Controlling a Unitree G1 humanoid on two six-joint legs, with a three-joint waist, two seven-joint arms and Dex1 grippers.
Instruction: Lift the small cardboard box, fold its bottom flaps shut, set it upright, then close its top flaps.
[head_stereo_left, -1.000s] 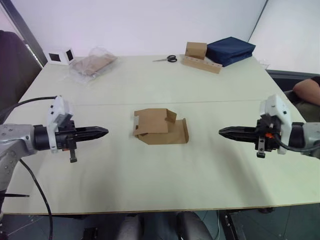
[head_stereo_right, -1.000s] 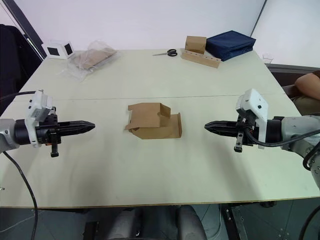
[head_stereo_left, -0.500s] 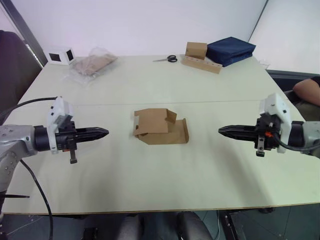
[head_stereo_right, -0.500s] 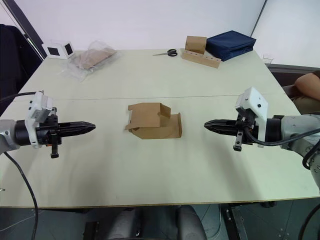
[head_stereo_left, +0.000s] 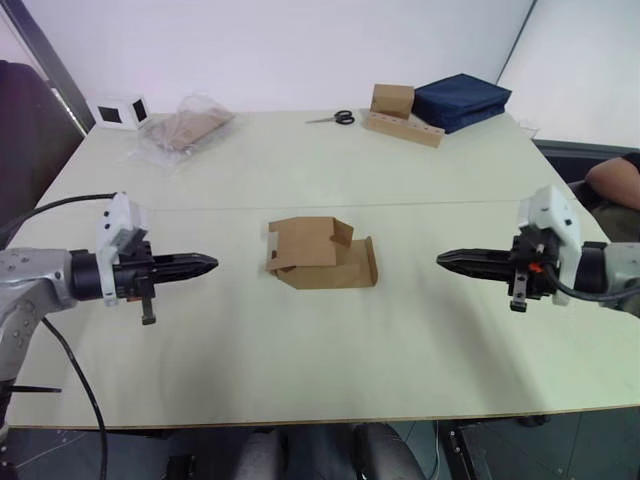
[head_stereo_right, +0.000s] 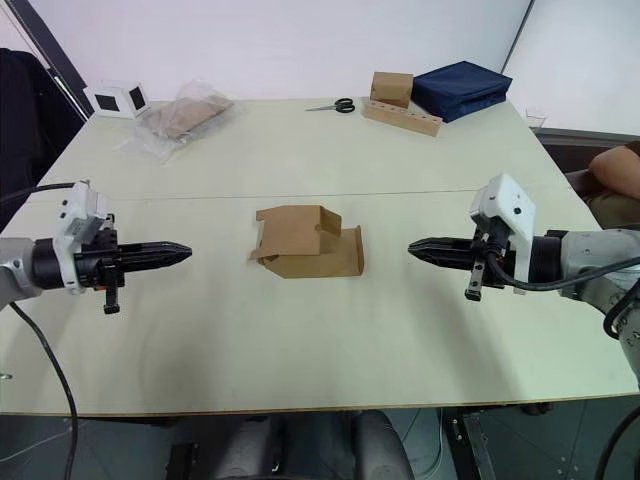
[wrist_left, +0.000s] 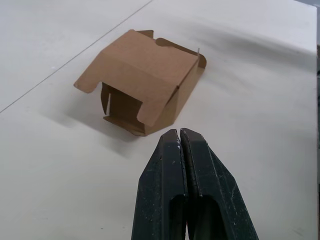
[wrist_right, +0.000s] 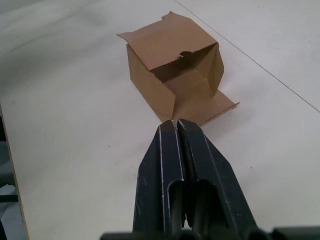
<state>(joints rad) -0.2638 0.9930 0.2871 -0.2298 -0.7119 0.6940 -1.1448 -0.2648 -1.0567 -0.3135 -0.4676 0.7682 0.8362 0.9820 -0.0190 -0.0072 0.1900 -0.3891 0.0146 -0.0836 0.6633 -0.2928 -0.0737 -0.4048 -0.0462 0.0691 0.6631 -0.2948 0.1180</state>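
Sideways, the small cardboard box (head_stereo_left: 318, 254) opens toward the right gripper (head_stereo_left: 441, 261).

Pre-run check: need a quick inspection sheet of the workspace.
Surface: pale table, seam across the middle.
Job's things: small cardboard box lying on its side at centre, flaps open.
Clutter: plastic bag, scissors, holed strip with box, navy case, white cube, all at far edge.
Grippers: left gripper, right gripper shut, apart from box.
Cables: black cable by left arm.
Surroundings: person's arm at right.
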